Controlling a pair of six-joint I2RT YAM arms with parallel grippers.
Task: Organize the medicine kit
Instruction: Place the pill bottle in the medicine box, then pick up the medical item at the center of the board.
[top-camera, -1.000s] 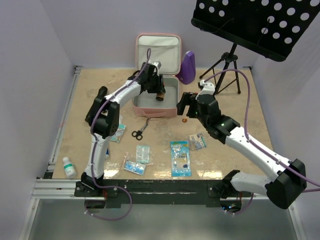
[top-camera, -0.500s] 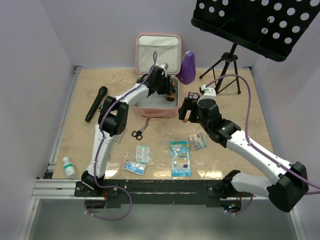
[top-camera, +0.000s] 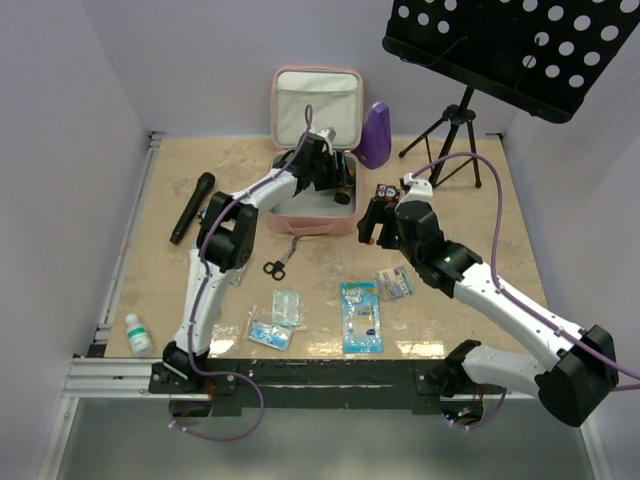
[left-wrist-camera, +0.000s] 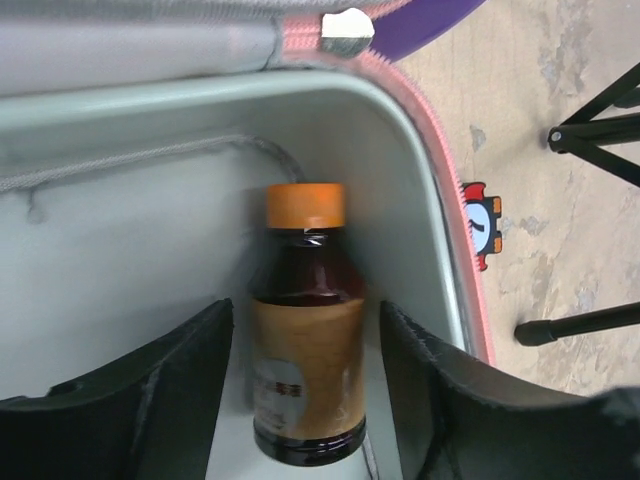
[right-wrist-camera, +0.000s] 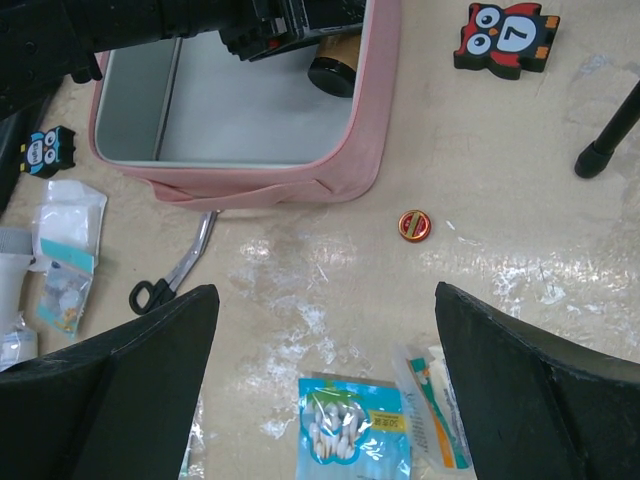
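Medicine kit (top-camera: 310, 222): open, lid up, far middle of table (top-camera: 160, 265).
- Left of kit: one black microphone (top-camera: 191, 207).
- Inside kit: left gripper (left-wrist-camera: 305, 310), fingers apart, flanking one orange-capped brown bottle (left-wrist-camera: 306, 260), with a gap on each side.
- In front of kit: one pair of scissors (right-wrist-camera: 170, 280).
- Off kit's front right corner: right gripper (right-wrist-camera: 325, 300), fingers spread wide, empty.

- Black perforated music stand (top-camera: 520, 45) at top right, tripod feet on the tabletop (top-camera: 160, 280).
- Left of the stand: plain pale lilac back wall (top-camera: 200, 60) — side walls match.
- Below the stand: beige mottled tabletop, shiny patches — metal rail (top-camera: 125, 250) on far-left edge.
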